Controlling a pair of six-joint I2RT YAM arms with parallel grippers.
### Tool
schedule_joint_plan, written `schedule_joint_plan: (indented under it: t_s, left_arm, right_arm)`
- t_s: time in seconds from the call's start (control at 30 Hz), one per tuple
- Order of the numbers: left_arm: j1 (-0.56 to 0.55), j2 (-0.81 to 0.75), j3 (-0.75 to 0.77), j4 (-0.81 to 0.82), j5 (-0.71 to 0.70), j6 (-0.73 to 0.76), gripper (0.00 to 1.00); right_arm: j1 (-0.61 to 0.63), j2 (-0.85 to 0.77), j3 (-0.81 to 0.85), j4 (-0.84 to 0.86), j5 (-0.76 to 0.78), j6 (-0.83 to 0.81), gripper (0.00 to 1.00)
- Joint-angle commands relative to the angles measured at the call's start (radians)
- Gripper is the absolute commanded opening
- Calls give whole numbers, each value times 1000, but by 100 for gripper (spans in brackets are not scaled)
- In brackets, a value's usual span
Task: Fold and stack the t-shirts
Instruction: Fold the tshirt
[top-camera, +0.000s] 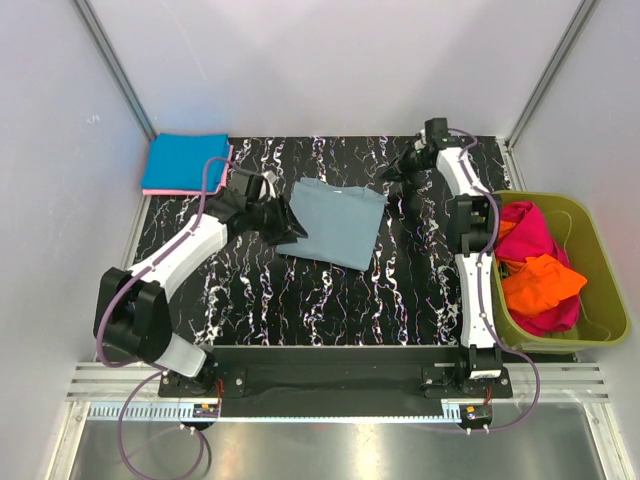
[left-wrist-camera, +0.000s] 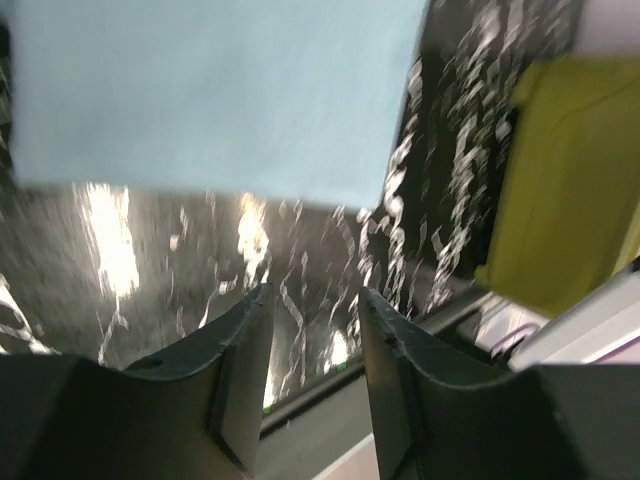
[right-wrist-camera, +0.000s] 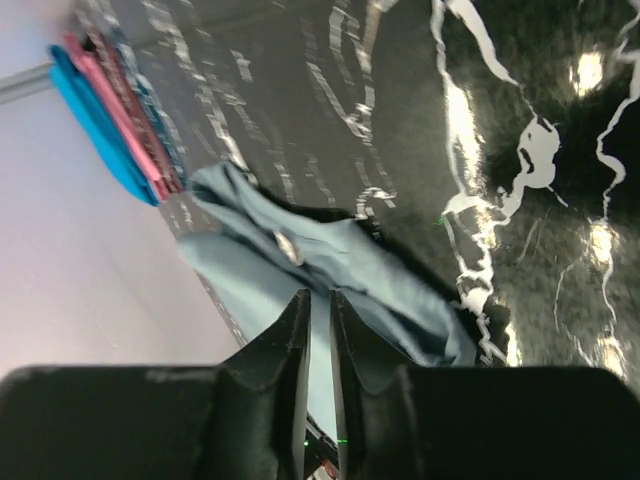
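- Landmark: the grey-blue t-shirt (top-camera: 335, 225) lies part-folded on the table (top-camera: 400, 290), one edge bunched around its neck label (right-wrist-camera: 288, 246).
- Left gripper (left-wrist-camera: 305, 350): just beside the shirt's left edge, fingers well apart, nothing between them.
- Right gripper (right-wrist-camera: 315, 330): near the shirt's far right corner, fingers drawn almost together to a thin slit. I see no cloth in it.
- The folded stack (top-camera: 185, 163), bright blue on pink, sits well left of the shirt. The tub (top-camera: 570, 342), holding magenta and orange shirts, sits well right.
- Risk: if the left gripper pinches only the top layer, I expect the fold to open on lifting.
- Risk: the bunched edge may drag and skew the fold.
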Motion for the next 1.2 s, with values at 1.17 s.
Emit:
schedule_joint_plan:
  t_s: [1.17]
  left_arm:
    - [-343,237,341,-182,-529,61,54]
  right_arm:
    - [187,-931,-1272,195,82,-114,54]
